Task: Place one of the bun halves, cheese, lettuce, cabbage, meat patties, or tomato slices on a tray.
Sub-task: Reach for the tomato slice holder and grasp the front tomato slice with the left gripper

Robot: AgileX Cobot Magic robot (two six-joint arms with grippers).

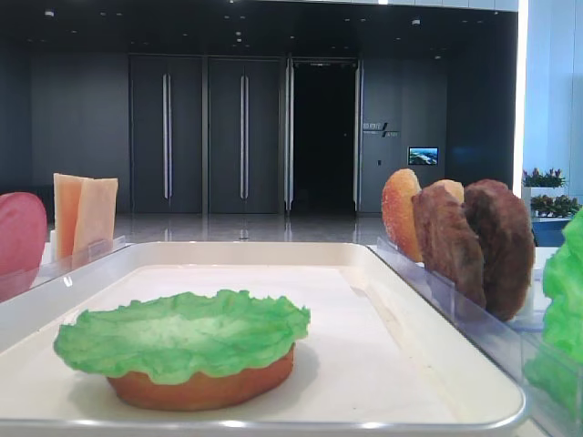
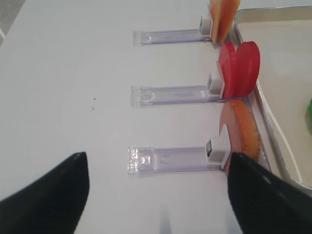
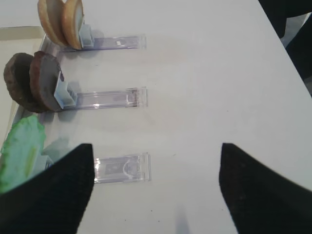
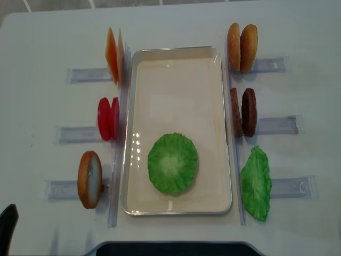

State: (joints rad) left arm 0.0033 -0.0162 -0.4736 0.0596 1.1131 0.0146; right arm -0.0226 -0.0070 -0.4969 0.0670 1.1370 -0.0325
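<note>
Exterior high view: clear holders (image 4: 85, 74) are flanking the tray (image 4: 176, 58); ruffled lettuce (image 4: 172, 163) is covering a bun half (image 1: 205, 387); neither gripper is in view.

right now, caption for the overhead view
Lettuce on a bun half, centred on the white tray, ingredient holders either side.

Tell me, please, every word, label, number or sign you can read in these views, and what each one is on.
None can be read.
Wall sign beside the dark doorway: too small and blurred.
Small lit screen on the far wall: picture only, no legible text.
Tray, food pieces and clear holders: no markings visible.
</note>
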